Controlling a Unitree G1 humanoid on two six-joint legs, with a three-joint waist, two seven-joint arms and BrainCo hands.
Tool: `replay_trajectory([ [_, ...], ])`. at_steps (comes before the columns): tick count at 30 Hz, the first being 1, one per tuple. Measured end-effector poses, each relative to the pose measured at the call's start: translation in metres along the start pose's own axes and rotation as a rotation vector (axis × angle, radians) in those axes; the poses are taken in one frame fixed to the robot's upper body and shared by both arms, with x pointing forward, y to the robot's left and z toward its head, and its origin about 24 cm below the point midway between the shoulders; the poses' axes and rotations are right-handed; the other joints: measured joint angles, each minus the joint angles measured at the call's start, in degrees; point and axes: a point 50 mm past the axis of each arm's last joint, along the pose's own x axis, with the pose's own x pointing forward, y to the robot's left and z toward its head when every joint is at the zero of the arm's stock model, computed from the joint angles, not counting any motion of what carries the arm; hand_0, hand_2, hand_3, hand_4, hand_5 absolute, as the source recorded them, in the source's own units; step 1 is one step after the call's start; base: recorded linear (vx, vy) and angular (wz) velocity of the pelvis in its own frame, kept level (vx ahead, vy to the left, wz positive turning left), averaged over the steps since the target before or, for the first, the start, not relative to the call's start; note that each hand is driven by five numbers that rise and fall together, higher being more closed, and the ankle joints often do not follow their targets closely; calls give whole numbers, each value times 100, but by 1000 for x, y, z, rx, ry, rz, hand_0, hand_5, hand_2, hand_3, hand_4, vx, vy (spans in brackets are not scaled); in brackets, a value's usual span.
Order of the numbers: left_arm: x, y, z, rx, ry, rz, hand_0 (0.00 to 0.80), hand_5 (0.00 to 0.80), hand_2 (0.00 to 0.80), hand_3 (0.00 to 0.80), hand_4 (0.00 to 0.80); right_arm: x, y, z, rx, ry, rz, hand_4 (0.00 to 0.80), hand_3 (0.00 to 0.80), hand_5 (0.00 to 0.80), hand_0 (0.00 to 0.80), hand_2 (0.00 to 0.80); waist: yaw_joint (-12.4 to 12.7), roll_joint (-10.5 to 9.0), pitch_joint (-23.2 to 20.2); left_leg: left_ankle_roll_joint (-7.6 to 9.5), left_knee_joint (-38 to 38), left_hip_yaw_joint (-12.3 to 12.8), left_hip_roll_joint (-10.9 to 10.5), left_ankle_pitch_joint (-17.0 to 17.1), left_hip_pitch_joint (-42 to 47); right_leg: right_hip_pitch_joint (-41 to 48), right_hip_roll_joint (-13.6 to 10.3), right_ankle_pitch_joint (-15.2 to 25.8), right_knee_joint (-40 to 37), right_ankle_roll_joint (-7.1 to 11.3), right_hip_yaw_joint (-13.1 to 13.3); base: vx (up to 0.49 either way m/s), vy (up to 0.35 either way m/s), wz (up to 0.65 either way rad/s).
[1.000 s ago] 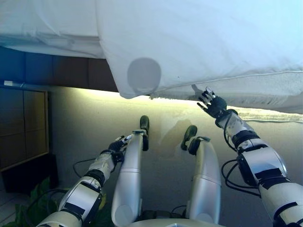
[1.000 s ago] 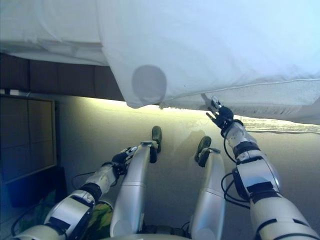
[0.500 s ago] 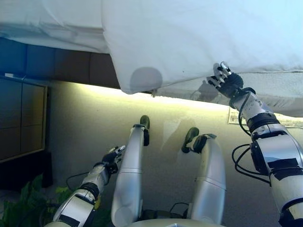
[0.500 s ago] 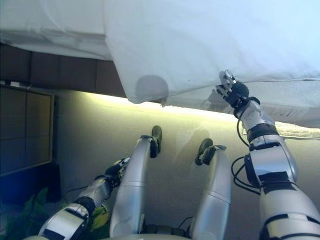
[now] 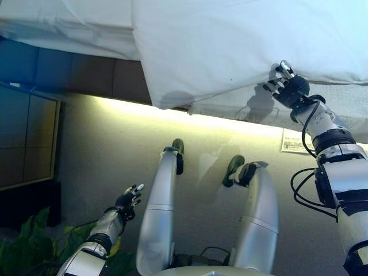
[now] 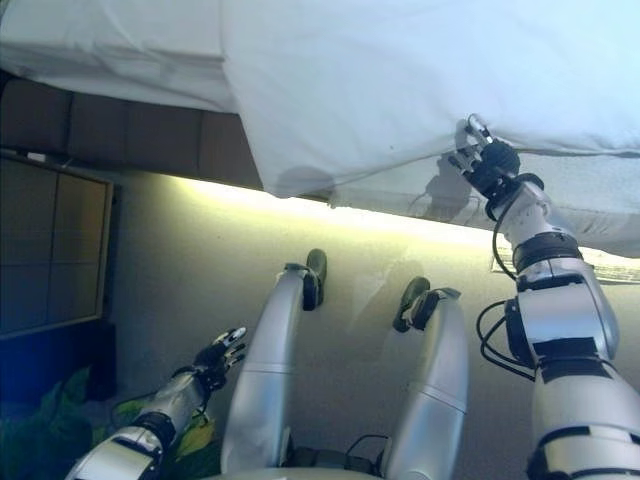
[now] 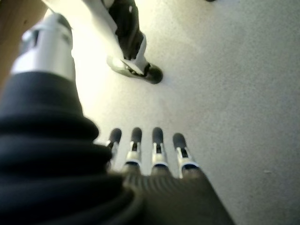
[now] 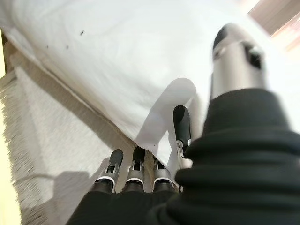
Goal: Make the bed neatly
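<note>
A white duvet [image 5: 230, 46] hangs over the bed's near edge, its corner drooping at the left. Under it lies a white textured cover [image 5: 241, 106] with a fringed edge. My right hand [image 5: 290, 89] is raised to the duvet's lower edge at the right. In the right wrist view its fingers [image 8: 136, 161] are straight and touch the hem of the duvet [image 8: 117, 61], with the thumb held apart. My left hand [image 5: 127, 199] hangs low beside my leg, open and empty, over the carpet [image 7: 225, 84].
A second white sheet [image 5: 63, 23] lies on the bed at the upper left. The dark wooden bed frame [image 5: 75, 72] runs below it. A dark panelled cabinet [image 5: 23, 144] and a green plant [image 5: 23, 241] stand at the left. A paper sheet [image 5: 296, 141] lies on the floor.
My right hand has risen from below the bed's edge up to the duvet's hem. My left hand has dropped lower and away from my leg.
</note>
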Motion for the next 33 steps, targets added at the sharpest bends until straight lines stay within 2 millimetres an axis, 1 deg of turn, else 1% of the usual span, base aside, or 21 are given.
replay_trajectory([
  [6,-6,7,-14,-11,28,7,0,0,0,0,0,-1,2,3,-3,-16,46,800,800,800,800,800,-20,0,1,31,-75,21,63,-32,521,548,11,-5,-109,9,-37,73,6,-1],
  [9,-9,11,-21,4,44,17,0,0,0,0,0,-2,-1,1,3,-12,45,800,800,800,800,800,-19,0,1,31,-220,25,87,-32,807,856,34,-4,-264,10,-86,99,-5,3],
  [14,-16,20,-33,17,76,47,0,0,0,0,0,-3,-2,2,25,-26,48,800,800,800,800,800,-4,-4,-1,31,-375,28,110,-32,1182,1266,46,-3,-452,14,-148,102,-2,1],
  [19,-23,28,-47,15,113,64,0,0,0,0,0,-7,-15,-10,32,4,16,800,800,800,800,800,42,-17,-8,31,-536,29,115,-32,1571,1709,54,-3,-683,37,-211,53,4,1],
  [20,-23,29,-47,16,113,65,0,0,0,0,0,-7,-15,-11,32,5,15,800,800,800,800,800,45,-22,-11,31,-577,32,115,-32,1598,1733,59,-3,-730,37,-215,0,0,0],
  [23,-23,29,-46,29,98,58,0,0,0,0,0,-8,-18,-19,41,24,9,800,800,800,800,800,50,-78,-41,31,-1021,128,116,-32,1862,1961,73,21,-1175,78,-250,26,-1,-5],
  [25,-22,26,-40,36,67,39,0,0,0,0,0,-10,-20,-24,41,34,14,800,800,800,800,800,55,-95,-67,31,-1415,191,114,-32,2149,2252,85,75,-1598,169,-310,32,20,-4],
  [27,-20,22,-32,39,28,15,0,0,0,0,0,-10,-20,-34,73,46,21,800,800,800,800,800,81,-150,-213,27,-1760,234,113,-34,2338,2454,104,126,-1971,254,-383,32,22,-5],
  [29,-14,15,-5,48,-64,-25,0,0,0,0,0,-10,-19,-44,98,58,28,800,800,800,800,800,106,-245,-296,15,-2009,320,113,-37,2546,2637,120,131,-2214,254,-368,30,9,4],
  [30,-13,13,3,51,-93,-38,0,0,0,0,0,-11,-19,-48,100,65,31,800,800,800,800,800,107,-271,-329,3,-1931,334,87,-52,2570,2687,95,137,-2281,249,-367,21,-3,5],
  [31,-11,6,15,46,-142,-62,0,0,0,0,0,-11,-18,-53,103,74,38,800,800,800,800,800,139,-283,-386,72,-1312,278,70,-187,2615,2737,52,147,-2265,255,-363,26,-21,-17],
  [32,-11,1,22,28,-173,-72,0,0,0,0,0,-10,-15,-57,103,81,52,800,800,800,800,800,171,-188,-451,106,-1340,146,133,-367,2943,2808,99,196,-2220,337,-388,37,-43,-14],
  [33,-9,-5,42,27,-235,-86,0,0,0,0,0,-11,-13,-60,104,83,63,800,800,800,800,800,161,-240,-484,154,-1327,199,145,-324,2914,2763,74,194,-1888,387,-273,44,-63,14],
])
